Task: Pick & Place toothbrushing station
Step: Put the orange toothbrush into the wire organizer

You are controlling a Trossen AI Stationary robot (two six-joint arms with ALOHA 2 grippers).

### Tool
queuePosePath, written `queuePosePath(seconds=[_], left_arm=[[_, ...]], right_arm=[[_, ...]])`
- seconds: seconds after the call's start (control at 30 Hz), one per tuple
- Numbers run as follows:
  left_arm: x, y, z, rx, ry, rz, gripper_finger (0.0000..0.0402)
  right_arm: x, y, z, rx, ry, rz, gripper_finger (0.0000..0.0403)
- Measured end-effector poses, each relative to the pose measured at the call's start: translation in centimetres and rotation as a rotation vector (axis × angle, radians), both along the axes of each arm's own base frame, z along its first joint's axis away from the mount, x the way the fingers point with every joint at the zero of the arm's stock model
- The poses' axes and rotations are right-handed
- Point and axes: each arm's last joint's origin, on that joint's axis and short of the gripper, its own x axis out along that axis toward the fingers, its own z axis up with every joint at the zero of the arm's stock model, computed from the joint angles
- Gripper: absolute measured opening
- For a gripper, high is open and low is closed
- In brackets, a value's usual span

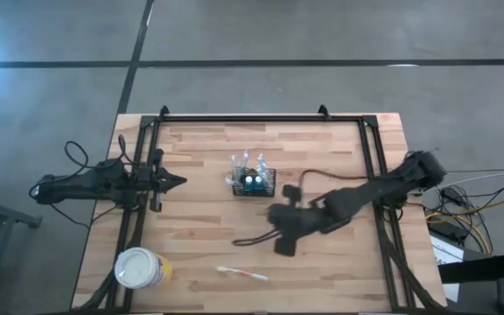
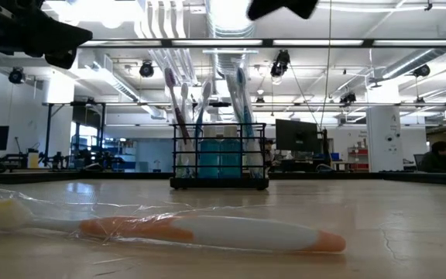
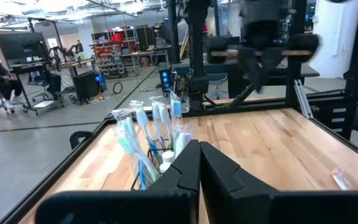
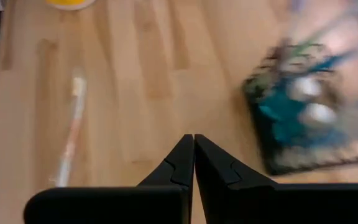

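The toothbrushing station [image 1: 252,182] is a small black wire-mesh caddy that stands on its base near the table's middle. Several wrapped toothbrushes and teal tubes stand upright in it [image 2: 219,155] [image 3: 154,140] [image 4: 303,118]. My right gripper [image 4: 193,139] is shut with nothing in it. It hangs above the table, slanting down, on the near right side of the caddy [image 1: 278,232]. My left gripper [image 3: 199,146] is shut and level at the table's left side [image 1: 178,182], pointing toward the caddy and apart from it.
A wrapped orange-and-white toothbrush [image 1: 241,274] [image 2: 207,231] [image 4: 70,124] lies flat near the front edge. A yellow cup with a white lid [image 1: 141,268] stands at the front left. Black frame rails [image 1: 370,157] run along the table's sides. A person sits in the room beyond.
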Motion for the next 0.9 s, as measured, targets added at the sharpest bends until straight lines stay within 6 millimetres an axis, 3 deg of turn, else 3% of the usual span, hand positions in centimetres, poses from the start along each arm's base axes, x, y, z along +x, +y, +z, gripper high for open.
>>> queuePosePath(seconds=[0.27, 0.5, 0.63, 0.9], left_arm=[[0.0, 0.0, 0.0, 0.000, 0.000, 0.001, 0.0007], [0.0, 0.0, -0.1, -0.027, 0.007, 0.004, 0.0007], [0.0, 0.0, -0.2, -0.040, 0.017, 0.005, 0.0007], [0.0, 0.0, -0.2, -0.052, 0.023, 0.002, 0.0007]], right_arm=[[6.7, 3.8, -1.5, 0.054, 0.012, 0.046, 0.0015], [11.2, 6.4, -3.3, 0.186, 0.050, 0.108, 0.0085], [12.5, 7.2, -5.3, 0.180, 0.170, 0.084, 0.0141], [13.1, 8.0, -9.6, 0.185, 0.383, 0.092, 0.0229]])
